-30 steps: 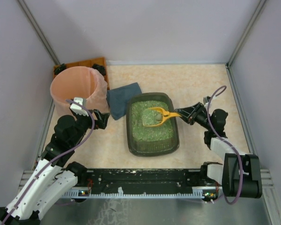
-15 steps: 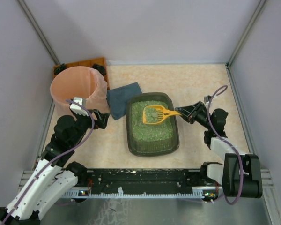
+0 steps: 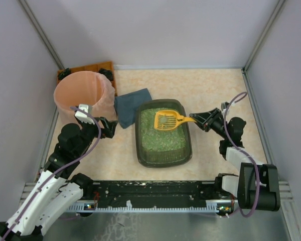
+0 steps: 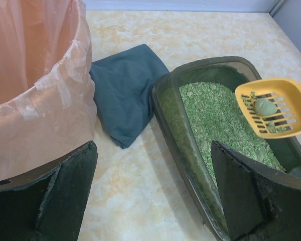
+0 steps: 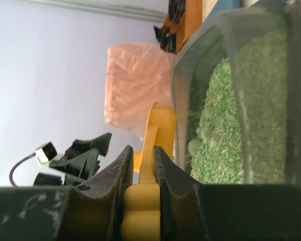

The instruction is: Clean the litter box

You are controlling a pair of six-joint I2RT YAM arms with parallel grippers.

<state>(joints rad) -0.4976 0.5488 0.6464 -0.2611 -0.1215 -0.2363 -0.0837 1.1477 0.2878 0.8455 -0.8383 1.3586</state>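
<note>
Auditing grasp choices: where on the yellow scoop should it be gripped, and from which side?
Grip the scoop by its handle end, coming from the right, as the right gripper does. The handle juts past the litter box rim, while the slotted head carries a clump and must stay level.

A round pink bucket (image 3: 104,100), lined with thin crinkled plastic, stands near the far left corner of a beige marbled table (image 3: 215,85). Behind it, right in that corner, an orange-brown compartment tray (image 3: 90,68) is mostly hidden. A folded dark blue-grey cloth (image 3: 130,106) lies flat just beside the bucket, toward the table's middle
</note>
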